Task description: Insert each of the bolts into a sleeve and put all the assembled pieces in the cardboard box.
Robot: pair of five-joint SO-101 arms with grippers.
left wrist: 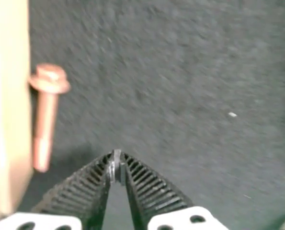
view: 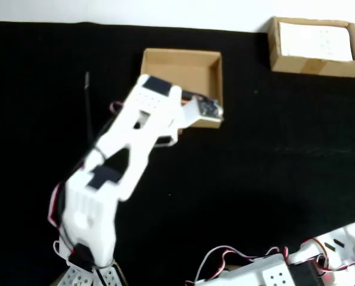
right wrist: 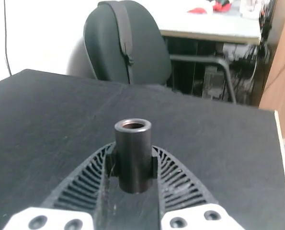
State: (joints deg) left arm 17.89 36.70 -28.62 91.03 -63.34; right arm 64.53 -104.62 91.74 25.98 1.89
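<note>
The black cloth-covered worktop spreads under both of my arms. My white left arm stretches from the near edge to the open brown cardboard box at the far middle, and its wrist sits at that box's near left corner. My white right arm lies low along the near edge, well apart from the box. Beyond the far end of the worktop, my right wrist view shows a black office chair. A second brown cardboard box, with something white inside, sits in the far right corner, well apart from the first.

My left gripper hangs just above the dark cloth, its ribbed jaws pressed together at the tips. Near it lies the copper-coloured flanged bolt, flat on the worktop, outside the box and running along the box's outer wall. Its head is just beside the cardboard; I cannot tell whether they touch.

My right gripper clamps the black cylindrical metal sleeve between its two ribbed fingers. The sleeve stands upright with its open bore facing up, and its upper half rises above the fingers.
</note>
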